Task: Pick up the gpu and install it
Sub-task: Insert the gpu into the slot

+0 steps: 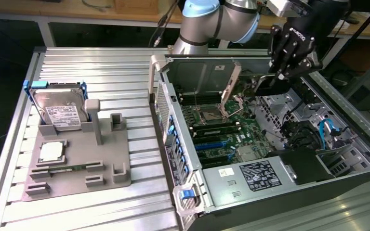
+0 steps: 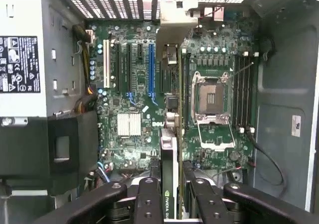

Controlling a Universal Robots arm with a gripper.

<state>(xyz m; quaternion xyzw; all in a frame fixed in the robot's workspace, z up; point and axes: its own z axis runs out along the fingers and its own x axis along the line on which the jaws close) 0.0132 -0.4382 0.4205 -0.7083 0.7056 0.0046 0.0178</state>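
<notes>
The black two-finger gripper (image 2: pixel 172 196) clamps the thin dark gpu card (image 2: pixel 168 159) edge-on over the green motherboard (image 2: pixel 134 109), toward the exterior view's right. Seemingly offset from the long blue slot (image 2: pixel 151 67), the card could jam if lowered.

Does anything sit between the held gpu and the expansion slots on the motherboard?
Nothing visible does. The gripper is shut on the gpu, edge-on above the open case. The blue slot and the slots beside it are bare, with no card or cable across them. The cables lie aside by the power supply.
</notes>
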